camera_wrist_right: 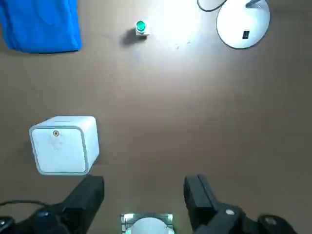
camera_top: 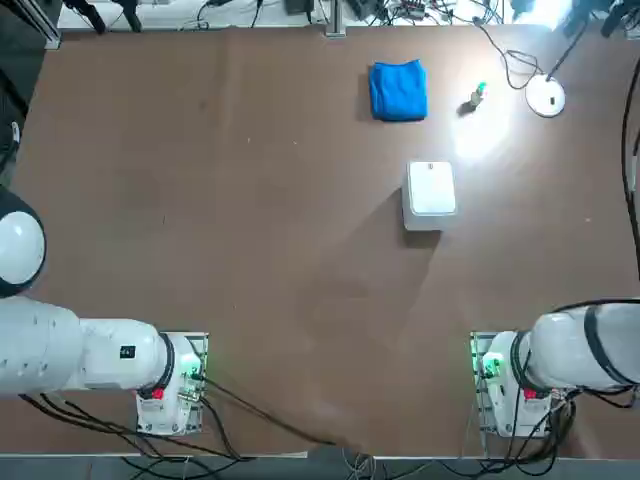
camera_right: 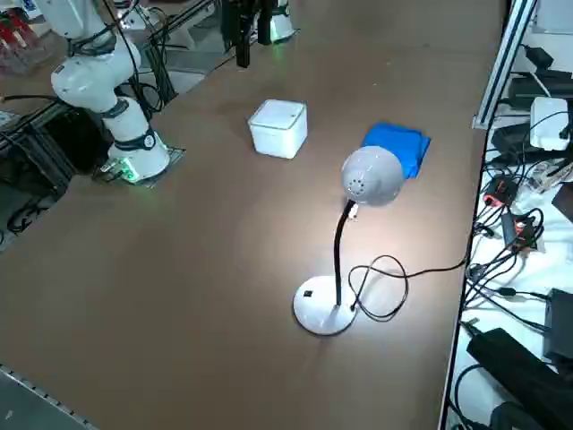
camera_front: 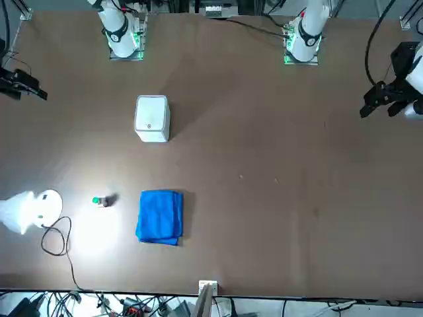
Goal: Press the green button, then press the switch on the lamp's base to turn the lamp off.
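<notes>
Above the table [camera_wrist_right: 146,102], open claw [camera_wrist_right: 144,187]

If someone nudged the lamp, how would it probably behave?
The lamp would likely slide upright under a low push, given its broad, flat base. Pushed near its bulky head, high on a thin arm, it could tip. Its trailing cord might tug back.

A folded blue cloth [camera_top: 398,91] lay on the surface [camera_top: 250,220] near a white box [camera_top: 431,190], both well apart from the tangled cables [camera_right: 510,242] beyond its edge.
</notes>
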Tool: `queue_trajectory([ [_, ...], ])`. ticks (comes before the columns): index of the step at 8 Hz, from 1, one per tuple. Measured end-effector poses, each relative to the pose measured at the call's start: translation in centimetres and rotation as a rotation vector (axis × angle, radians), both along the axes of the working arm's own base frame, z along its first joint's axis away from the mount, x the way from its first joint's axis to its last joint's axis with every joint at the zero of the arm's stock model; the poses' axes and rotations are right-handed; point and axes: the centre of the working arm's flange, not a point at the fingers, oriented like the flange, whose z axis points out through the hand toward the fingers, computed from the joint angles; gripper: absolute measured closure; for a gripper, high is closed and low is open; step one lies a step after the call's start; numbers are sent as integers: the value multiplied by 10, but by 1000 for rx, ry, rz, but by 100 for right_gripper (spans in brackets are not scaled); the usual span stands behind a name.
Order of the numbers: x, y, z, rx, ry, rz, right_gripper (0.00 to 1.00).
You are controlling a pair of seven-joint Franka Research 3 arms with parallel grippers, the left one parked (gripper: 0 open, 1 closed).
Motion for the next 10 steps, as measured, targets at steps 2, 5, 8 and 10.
queue_trajectory([
  [2, -1, 2, 0, 0, 4, 4, 0],
  [5, -1, 0, 0, 0, 7, 1, 0],
  [8, 1, -2, -5, -22, 18, -4, 0],
  [10, 7, -2, -15, -23, 32, -14, 4],
])
